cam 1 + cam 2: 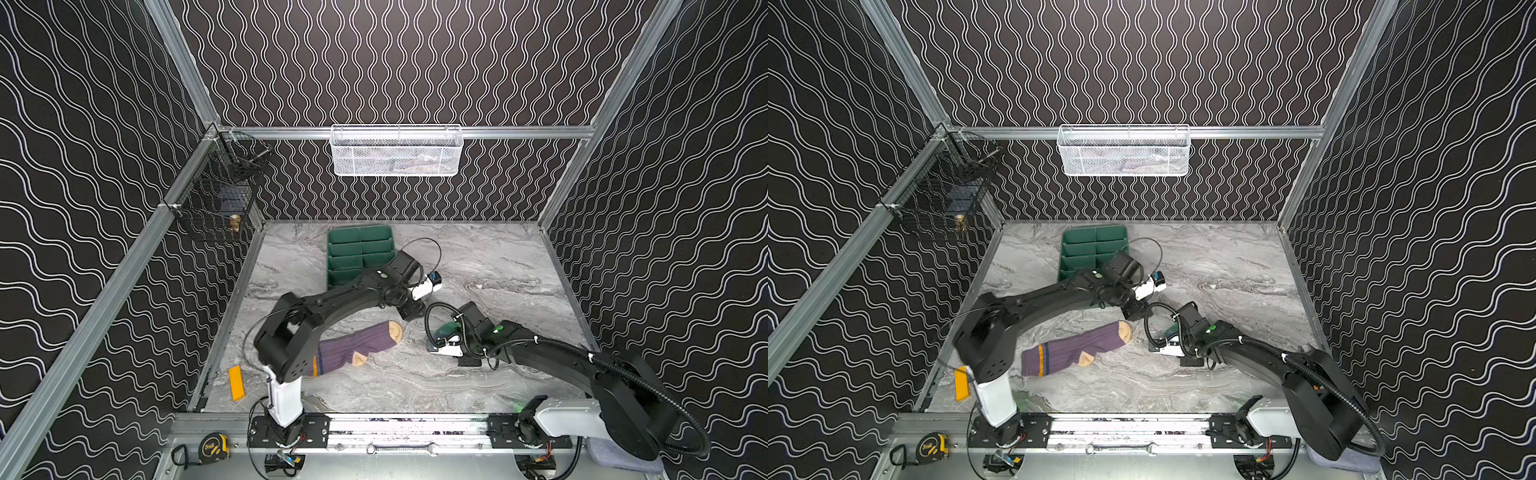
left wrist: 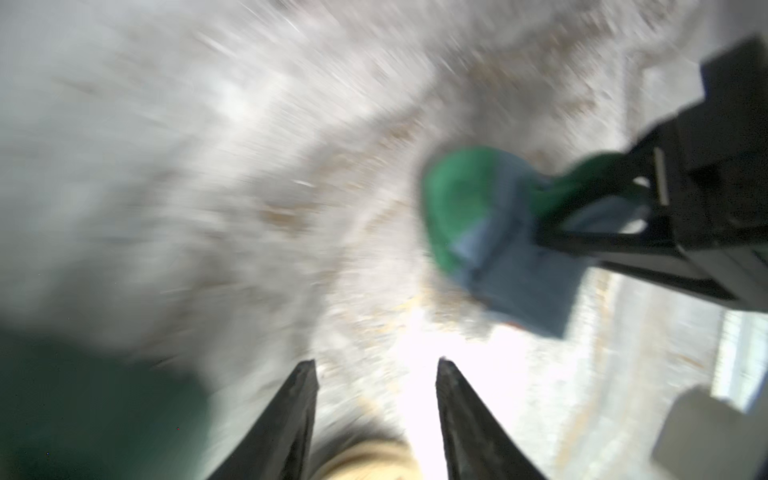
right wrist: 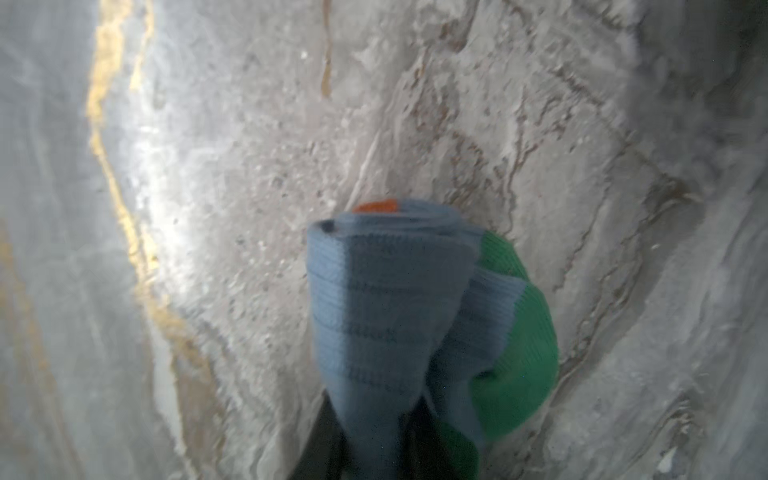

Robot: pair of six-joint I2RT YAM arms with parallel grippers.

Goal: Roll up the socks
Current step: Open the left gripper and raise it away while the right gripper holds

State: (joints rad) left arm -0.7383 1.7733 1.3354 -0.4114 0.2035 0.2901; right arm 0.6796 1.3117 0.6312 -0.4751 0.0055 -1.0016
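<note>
1. Blue sock (image 3: 395,311): folded loosely over on itself, not yet rolled, with the green toe on the outside and a sliver of orange at the far end. It sits just off the toe end of the purple sock (image 1: 1079,349). Whether it rests on the table (image 1: 519,270) or hangs just above it cannot be told.
2. Right gripper (image 3: 374,432): jaws clamped on the near end of that sock.
3. Left gripper (image 2: 376,365): jaws apart with nothing between them. It hangs just past the purple sock's tan toe, and its wrist view is smeared.
4. Purple sock: lies flat at full length, not rolled, with heel patch and orange-navy stripe showing.
5. Green tray (image 1: 357,249): beyond the purple sock's toe end, empty as far as can be seen.
6. Step in hand, as judged: one sock is folded and held, not yet rolled, and the other is untouched — short of the halfway mark.
7. The next move likely calls for rolling up the blue sock and parking it clear of the purple sock without letting it spring loose. The free left gripper would then pinch the tan toe — a thin, flat edge, so it needs a low, square approach.
</note>
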